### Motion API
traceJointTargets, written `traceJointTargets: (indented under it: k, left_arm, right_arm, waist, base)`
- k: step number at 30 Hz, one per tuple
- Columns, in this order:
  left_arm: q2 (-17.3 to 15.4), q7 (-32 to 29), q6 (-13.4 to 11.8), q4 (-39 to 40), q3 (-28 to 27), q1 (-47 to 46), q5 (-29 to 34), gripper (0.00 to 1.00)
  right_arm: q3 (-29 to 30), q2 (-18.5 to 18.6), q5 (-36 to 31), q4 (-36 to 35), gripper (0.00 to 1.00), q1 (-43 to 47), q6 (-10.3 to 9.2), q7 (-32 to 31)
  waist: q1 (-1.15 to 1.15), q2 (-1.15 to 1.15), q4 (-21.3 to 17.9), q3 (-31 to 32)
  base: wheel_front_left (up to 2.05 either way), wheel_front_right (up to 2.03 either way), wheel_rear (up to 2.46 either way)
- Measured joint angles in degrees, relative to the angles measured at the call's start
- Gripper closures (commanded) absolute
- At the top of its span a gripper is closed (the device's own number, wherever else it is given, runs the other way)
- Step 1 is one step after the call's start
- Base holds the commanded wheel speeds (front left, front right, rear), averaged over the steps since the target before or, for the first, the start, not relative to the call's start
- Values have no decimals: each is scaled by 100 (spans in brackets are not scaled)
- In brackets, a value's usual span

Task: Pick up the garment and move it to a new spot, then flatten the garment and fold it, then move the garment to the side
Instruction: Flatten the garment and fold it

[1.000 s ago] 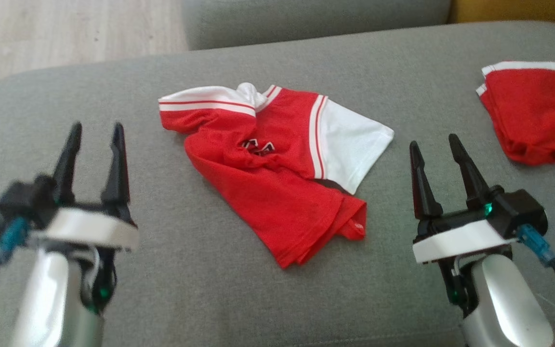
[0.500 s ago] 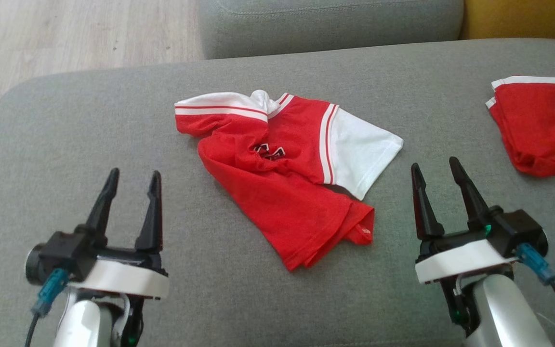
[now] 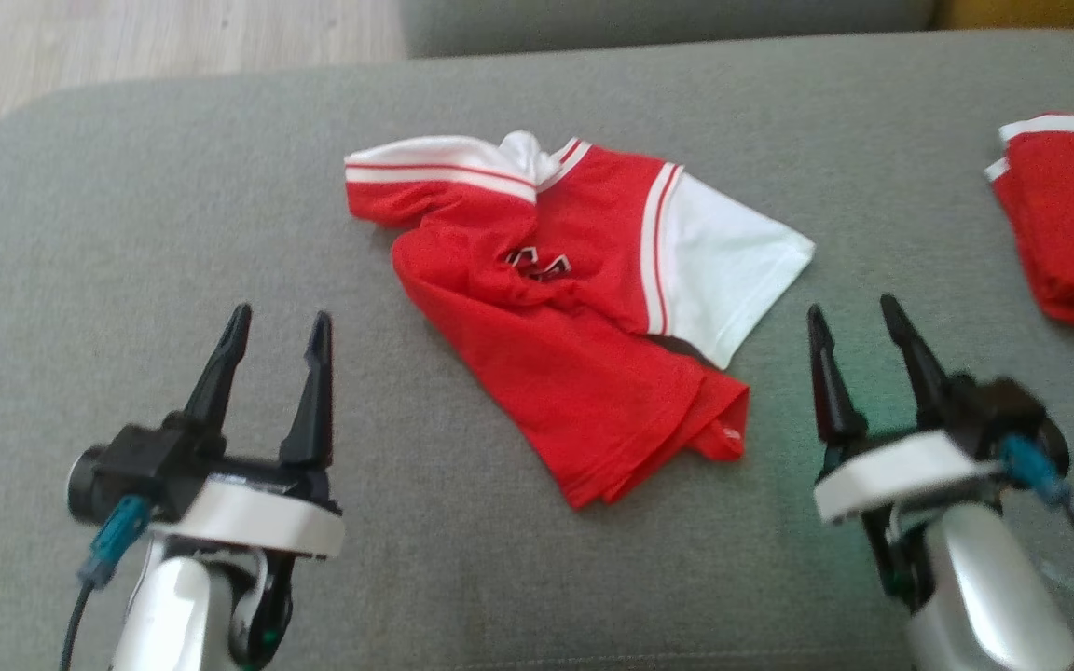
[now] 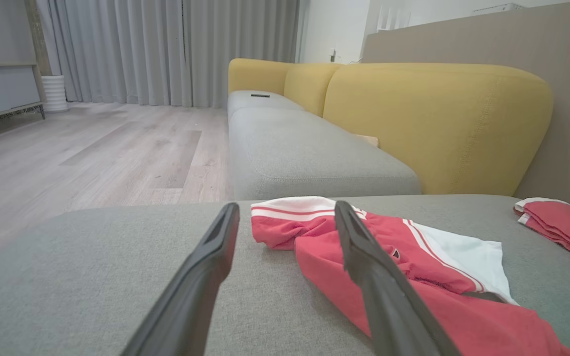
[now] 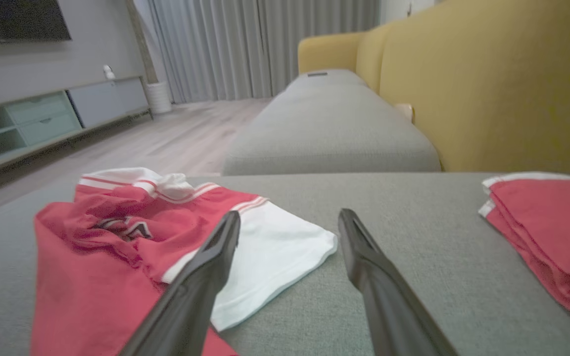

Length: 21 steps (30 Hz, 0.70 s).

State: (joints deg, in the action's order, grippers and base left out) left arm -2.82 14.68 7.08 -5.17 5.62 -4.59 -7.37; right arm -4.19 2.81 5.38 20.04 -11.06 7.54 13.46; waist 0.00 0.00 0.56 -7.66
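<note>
A crumpled red and white garment (image 3: pixel 574 308) with striped trim lies in the middle of the grey cushion (image 3: pixel 127 205). It also shows in the left wrist view (image 4: pixel 403 262) and the right wrist view (image 5: pixel 131 232). My left gripper (image 3: pixel 278 321) hovers open to the garment's lower left, nothing between its fingers. On the other side my right gripper (image 3: pixel 852 309) stands open too, just beyond the white sleeve, clear of the cloth.
A second red garment (image 3: pixel 1073 224) with white trim lies folded at the cushion's far right (image 5: pixel 547 232). Beyond the cushion is another grey seat (image 4: pixel 305 148) with a yellow backrest (image 4: pixel 438 123). Wooden floor (image 4: pixel 82 153) lies past the left edge.
The head camera has shifted, so the whole scene sits differently. My left gripper has come in towards the garment and lower in view. The garment lies as before.
</note>
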Motion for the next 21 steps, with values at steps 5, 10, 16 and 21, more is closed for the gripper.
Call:
traceJointTargets:
  k: [5,10,16,21]
  left_arm:
    - [14,0,4,-58,175,-250,-7,0]
    - [24,0,4,-81,336,-413,-89,0]
    - [30,0,4,-134,488,-509,-91,0]
    - [31,0,4,-147,528,-518,-140,0]
  right_arm:
    - [318,1,234,762,0,-627,0,-450]
    - [645,3,402,1600,0,-1152,0,-706]
    - [895,8,327,2398,0,-1811,0,-855]
    - [1022,11,305,2980,4,-2100,0,-921]
  waist:
    - [1,0,174,-253]
    - [1,0,408,-456]
    - [1,0,687,-607]
    - [1,0,843,-685]
  base:
    - [0,0,0]
    - [0,0,0]
    - [0,0,0]
    - [0,0,0]
